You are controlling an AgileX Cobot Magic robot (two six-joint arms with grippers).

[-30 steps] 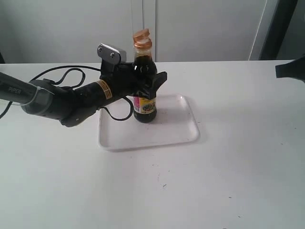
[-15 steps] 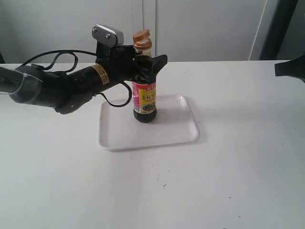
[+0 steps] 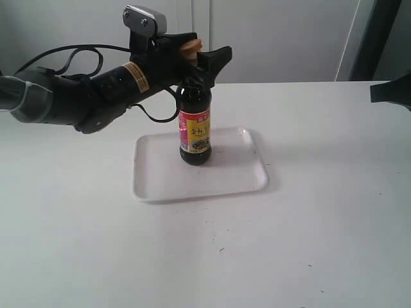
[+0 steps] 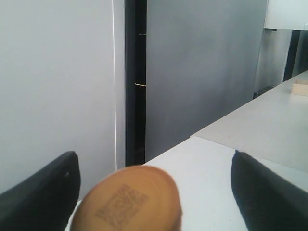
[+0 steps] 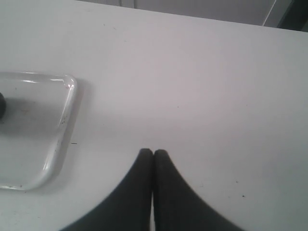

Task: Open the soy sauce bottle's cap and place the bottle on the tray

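Soy sauce bottle (image 3: pixel 195 131) stands on the tray (image 3: pixel 244 176), apparently delivered; left gripper (image 3: pixel 200 56), fingers (image 3: pixel 220 56) spread wide, flanks the cap (image 3: pixel 190 45); right gripper (image 5: pixel 153 159) idle, fingers pressed together.

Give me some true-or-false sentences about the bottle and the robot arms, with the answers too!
1. The bottle stands upright on the tray. True.
2. The left end effector is squeezed shut. False: its jaws stand wide open, one on each side of the cap.
3. The right end effector is shut. True.
4. The bottle's label is blue. False: it is red and yellow.
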